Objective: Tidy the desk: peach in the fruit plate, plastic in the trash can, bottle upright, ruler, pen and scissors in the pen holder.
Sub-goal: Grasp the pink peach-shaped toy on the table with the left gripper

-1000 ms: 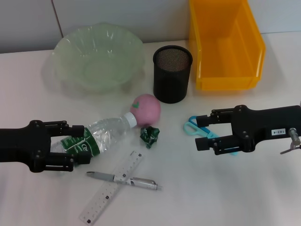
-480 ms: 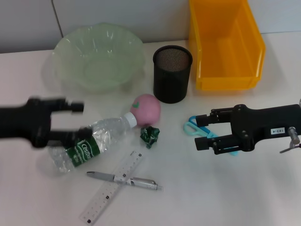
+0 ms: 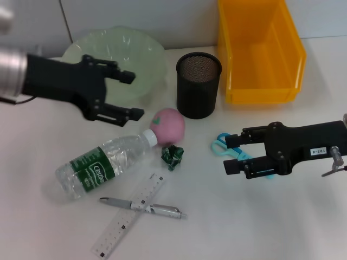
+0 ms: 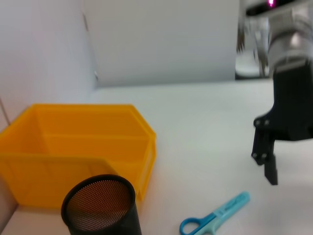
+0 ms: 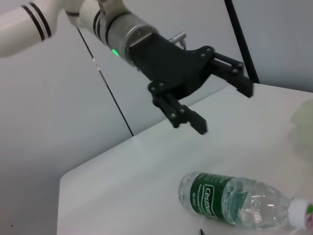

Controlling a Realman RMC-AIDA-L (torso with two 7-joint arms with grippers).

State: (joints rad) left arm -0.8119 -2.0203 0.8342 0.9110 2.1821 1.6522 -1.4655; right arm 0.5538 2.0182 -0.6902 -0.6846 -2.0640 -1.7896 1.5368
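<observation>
Peach (image 3: pixel 168 123) lay on the surface beside the bottle (image 3: pixel 103 166) cap, in front of the pen holder (image 3: pixel 198 84). Left gripper (image 3: pixel 130 96), jaws apart and empty, hovered near it before the fruit plate (image 3: pixel 81 54); best lowered centred over the peach, clear of the cap. Right gripper (image 3: pixel 233 154), jaws apart, sat over the scissors (image 3: pixel 221 145).

White desk (image 3: pixel 260 227) underfoot of everything, smooth and evenly lit, running back to a pale grey wall (image 3: pixel 179 21) along the far edge. Thin dark vertical seam (image 3: pixel 66 24) in that wall at far left. Soft, diffuse light, with only faint shadows on the surface.
</observation>
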